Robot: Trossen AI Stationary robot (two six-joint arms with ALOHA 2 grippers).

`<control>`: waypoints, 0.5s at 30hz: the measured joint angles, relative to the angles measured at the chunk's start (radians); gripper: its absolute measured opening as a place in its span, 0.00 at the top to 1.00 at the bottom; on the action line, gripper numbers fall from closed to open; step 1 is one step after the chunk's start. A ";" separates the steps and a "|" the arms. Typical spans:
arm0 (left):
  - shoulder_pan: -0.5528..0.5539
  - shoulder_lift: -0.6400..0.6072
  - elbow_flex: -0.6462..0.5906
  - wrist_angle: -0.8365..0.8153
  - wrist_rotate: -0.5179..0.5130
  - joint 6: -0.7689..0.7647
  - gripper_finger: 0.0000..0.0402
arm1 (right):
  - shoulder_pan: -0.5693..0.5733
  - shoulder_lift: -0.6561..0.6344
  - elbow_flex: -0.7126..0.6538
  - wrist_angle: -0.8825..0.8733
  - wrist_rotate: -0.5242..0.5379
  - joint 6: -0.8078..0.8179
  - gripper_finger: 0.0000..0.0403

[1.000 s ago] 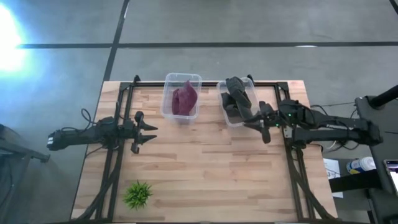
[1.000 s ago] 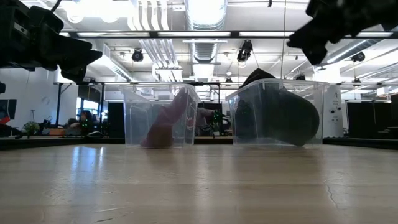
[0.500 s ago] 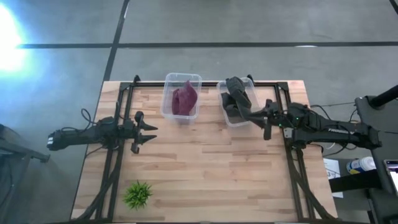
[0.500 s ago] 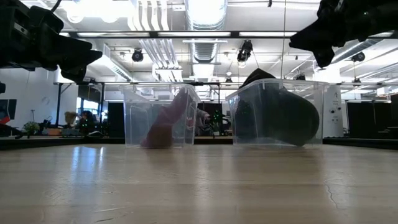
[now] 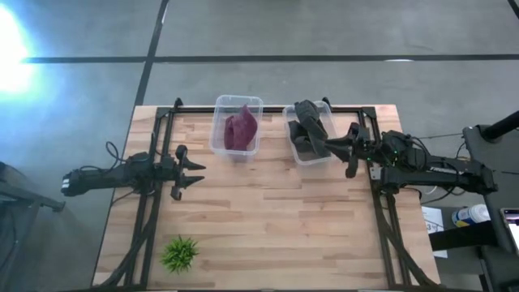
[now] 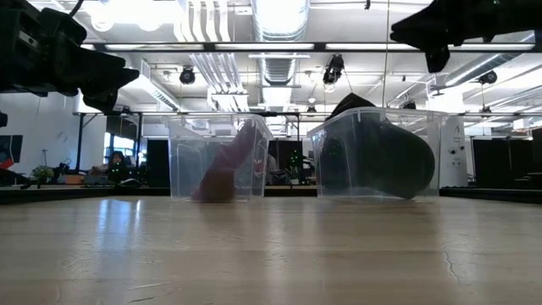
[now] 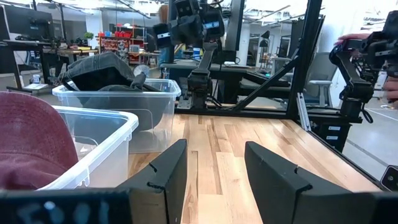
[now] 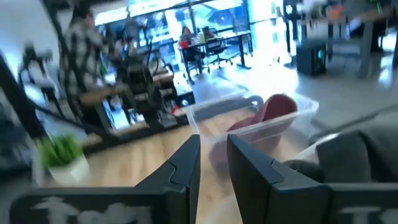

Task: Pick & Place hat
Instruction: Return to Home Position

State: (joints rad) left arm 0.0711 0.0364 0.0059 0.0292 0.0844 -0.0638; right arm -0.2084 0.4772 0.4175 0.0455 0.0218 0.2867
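Note:
A maroon hat lies in the left clear bin at the table's far side. A dark grey hat fills the right clear bin and sticks up above its rim. My right gripper hangs empty in the air just beside that bin's near right corner, fingers a narrow gap apart. It shows high in the low view. My left gripper waits open and empty over the table's left part.
A small green plant stands near the table's near left corner. Bare wood spreads across the middle and near side. Black frame rails run along both table sides. A person stands in the room beyond the table.
My right gripper has drawn back a little toward the table's right edge, away from the dark hat's bin, and has risen and levelled out. The dark hat stays in its bin.

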 joint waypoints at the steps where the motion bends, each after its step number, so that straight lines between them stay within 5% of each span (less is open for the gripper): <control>1: 0.000 0.000 0.000 0.000 0.000 0.000 0.61 | 0.007 -0.001 -0.003 -0.002 0.000 -0.056 0.81; 5: 0.000 0.000 0.000 0.000 0.000 0.000 0.61 | 0.065 -0.037 -0.038 -0.005 0.005 -0.217 0.82; 15: 0.000 0.000 0.000 0.000 0.000 0.000 0.61 | 0.205 -0.206 -0.214 0.110 -0.068 -0.260 0.80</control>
State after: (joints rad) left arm 0.0715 0.0360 0.0059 0.0292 0.0843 -0.0637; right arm -0.0039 0.2713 0.2032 0.1552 -0.0459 0.0263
